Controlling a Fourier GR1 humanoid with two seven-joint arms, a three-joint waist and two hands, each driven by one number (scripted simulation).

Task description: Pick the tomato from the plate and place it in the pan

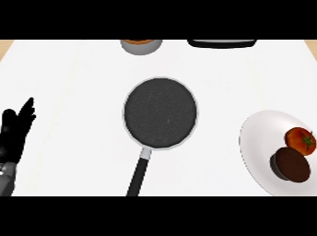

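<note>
Head view, tomato [301, 139] on plate [256, 138], plate's rt edge cut off

grey cup [141, 46] far edge | black tray [221, 43] far edge | brown disc [292, 164] on plate

We are in a kitchen: a pan [161, 113], a white plate [260, 138] of food, all on our table [66, 83].

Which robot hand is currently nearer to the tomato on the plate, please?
Only the left robot hand shows, far left of the tomato, beyond the pan. The right is out of view.
</note>
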